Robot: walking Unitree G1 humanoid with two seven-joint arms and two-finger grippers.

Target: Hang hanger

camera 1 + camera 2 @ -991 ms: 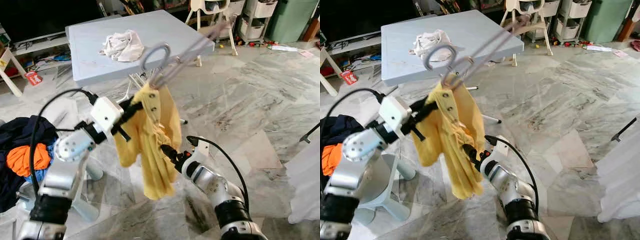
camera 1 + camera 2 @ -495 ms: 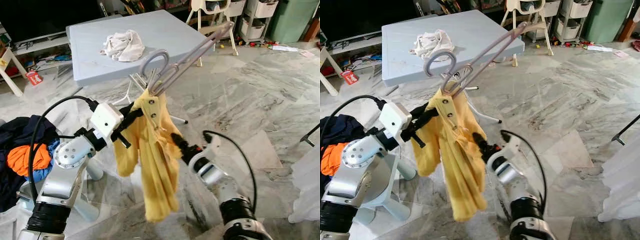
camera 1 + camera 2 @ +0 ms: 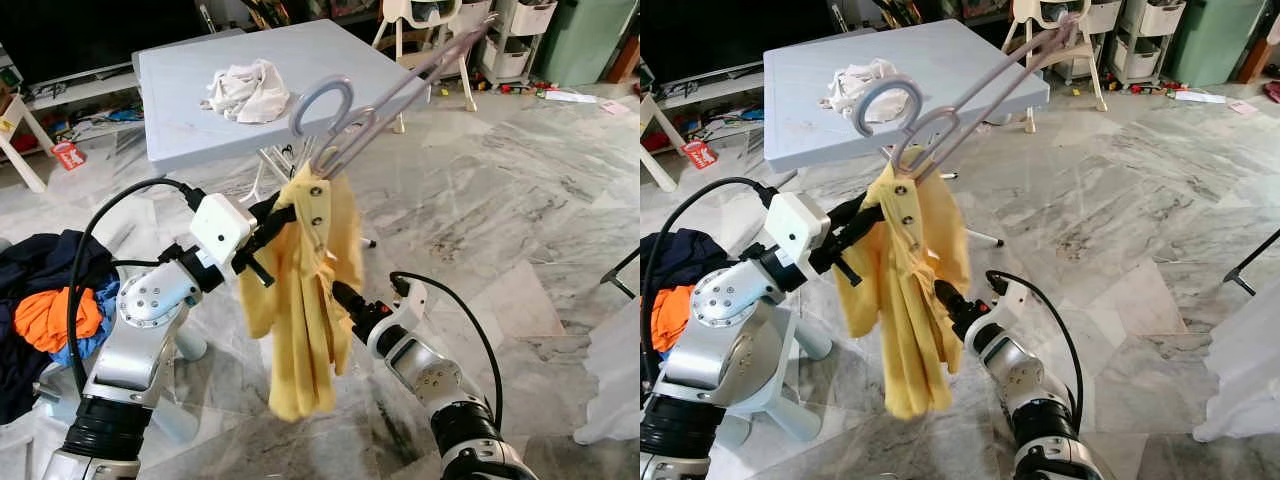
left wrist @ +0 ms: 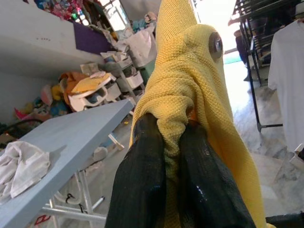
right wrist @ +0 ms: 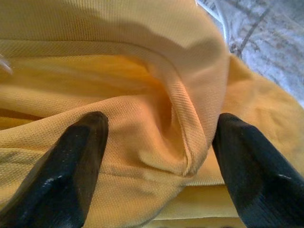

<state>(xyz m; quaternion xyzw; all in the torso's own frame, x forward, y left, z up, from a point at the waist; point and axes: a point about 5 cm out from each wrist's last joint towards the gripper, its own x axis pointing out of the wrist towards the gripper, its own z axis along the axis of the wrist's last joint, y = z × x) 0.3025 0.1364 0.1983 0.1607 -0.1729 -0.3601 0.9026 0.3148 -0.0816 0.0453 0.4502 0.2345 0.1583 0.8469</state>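
- Left tool [image 3: 285, 213] pinches yellow shirt [image 3: 305, 300] at the collar; hanger [image 3: 375, 105] is held up in the air with it, well above the floor.
- Right tool [image 5: 156, 156] spread, fingers straddling a fold of the shirt lower down.
- Step: carrying; clothes rack in view at right. Next: raise hook over it.

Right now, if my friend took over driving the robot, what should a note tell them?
Left gripper: shut on the yellow shirt near its collar, holding it up.
Right gripper: open, fingers either side of a shirt fold lower down.
Hanger: grey, stuck into the shirt's collar, tilted up over the floor.
Done: hanger is partly in the shirt.
Left: seat the shirt properly, then hang it up. A white cloth lies on the table.
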